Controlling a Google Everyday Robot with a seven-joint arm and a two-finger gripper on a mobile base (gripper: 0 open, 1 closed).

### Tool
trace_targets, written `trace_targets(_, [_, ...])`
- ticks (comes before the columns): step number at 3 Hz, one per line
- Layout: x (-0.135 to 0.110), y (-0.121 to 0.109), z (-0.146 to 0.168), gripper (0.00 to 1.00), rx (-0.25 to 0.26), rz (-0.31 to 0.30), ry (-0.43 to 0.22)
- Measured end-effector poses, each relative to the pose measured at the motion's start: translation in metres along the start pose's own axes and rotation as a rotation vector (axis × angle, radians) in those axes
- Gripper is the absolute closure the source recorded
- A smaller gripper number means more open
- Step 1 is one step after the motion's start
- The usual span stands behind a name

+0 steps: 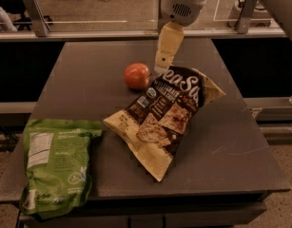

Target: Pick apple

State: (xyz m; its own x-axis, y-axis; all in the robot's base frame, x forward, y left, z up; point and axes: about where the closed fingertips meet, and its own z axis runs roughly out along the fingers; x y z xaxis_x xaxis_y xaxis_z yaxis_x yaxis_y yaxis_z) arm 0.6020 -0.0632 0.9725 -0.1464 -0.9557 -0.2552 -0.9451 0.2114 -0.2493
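Observation:
The apple [137,75] is small, round and red-orange, and lies on the dark grey table [88,70] a little behind its middle. My gripper [165,56] hangs from the arm at the top of the view, just right of and behind the apple, above the table and apart from the fruit. Its cream-coloured fingers [168,44] point down toward the top edge of the brown snack bag.
A brown and cream snack bag [164,115] lies tilted right next to the apple, on its right and front. A green snack bag [57,167] lies at the table's front left corner. A railing and glass run behind the table.

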Motion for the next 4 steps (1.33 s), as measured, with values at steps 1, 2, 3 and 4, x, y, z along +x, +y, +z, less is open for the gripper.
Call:
trace_targets(1, [-0.023,-0.009,0.023,0.00,0.013,0.129,0.020])
trace_targets(2, [-0.038,-0.009,0.039,0.00,0.018,0.245,0.016])
trace_targets(3, [-0.046,-0.005,0.050,0.00,0.073,0.338,-0.006])
trace_targets(4, [-0.042,0.003,0.078,0.00,0.125,0.311,0.043])
